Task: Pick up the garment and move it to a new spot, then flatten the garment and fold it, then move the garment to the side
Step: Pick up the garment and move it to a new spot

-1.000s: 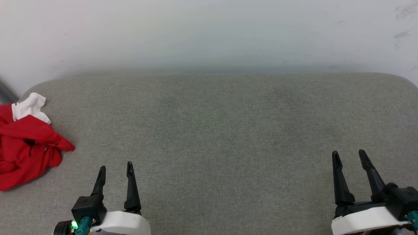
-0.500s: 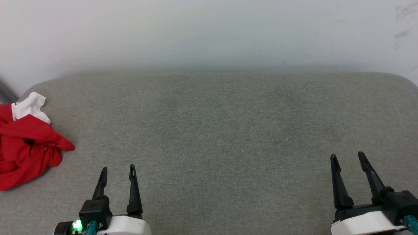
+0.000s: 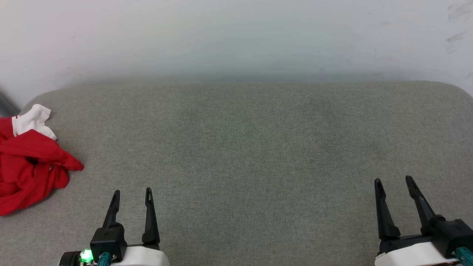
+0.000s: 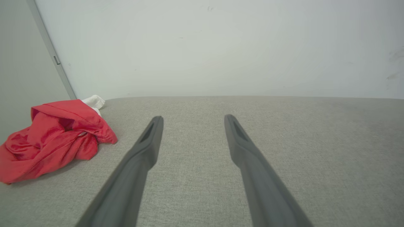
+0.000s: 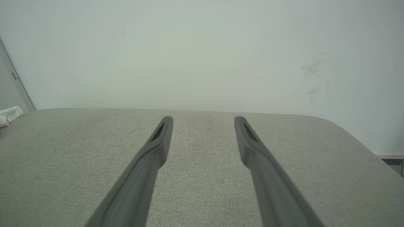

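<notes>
One crumpled garment [image 3: 29, 166] left of left fingers [image 3: 149, 218], both pairs wide, empty

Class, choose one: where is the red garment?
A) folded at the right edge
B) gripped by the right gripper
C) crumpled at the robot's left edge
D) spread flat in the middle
C: the garment lies bunched at the left edge of the grey surface.

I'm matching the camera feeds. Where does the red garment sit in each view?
Head view: garment, crumpled at the left edge.
Left wrist view: garment, middle left.
Right wrist view: its white sleeve tip, far left edge.
Shared landmark: grey wall strip just behind it.
</notes>
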